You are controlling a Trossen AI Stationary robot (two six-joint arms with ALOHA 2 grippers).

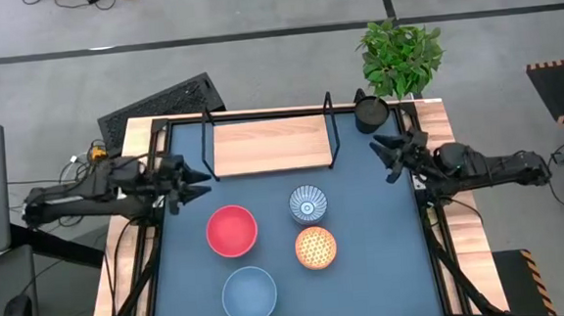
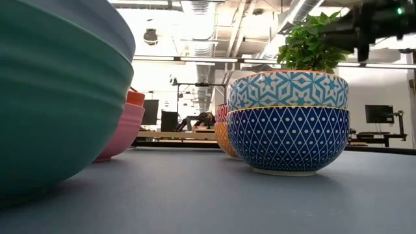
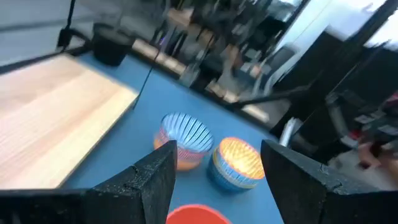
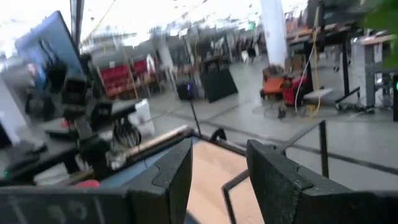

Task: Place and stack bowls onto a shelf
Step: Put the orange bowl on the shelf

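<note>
Both grippers hang empty with fingers spread: the left gripper [image 1: 197, 180] beside the shelf [image 1: 271, 146], the right gripper [image 1: 388, 154] apparently over the worktop's [image 1: 386, 259] right edge. Four stacks of two bowls [image 1: 231, 230] sit in front of the bare shelf.

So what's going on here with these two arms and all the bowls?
Nothing is being held yet. Four stacks of two bowls sit on the blue table, topped by the pink-red bowl, patterned white-and-blue bowl, orange bowl and pale blue bowl. The wooden shelf behind them carries no bowls. The left gripper and right gripper hover open at the table's sides.
</note>
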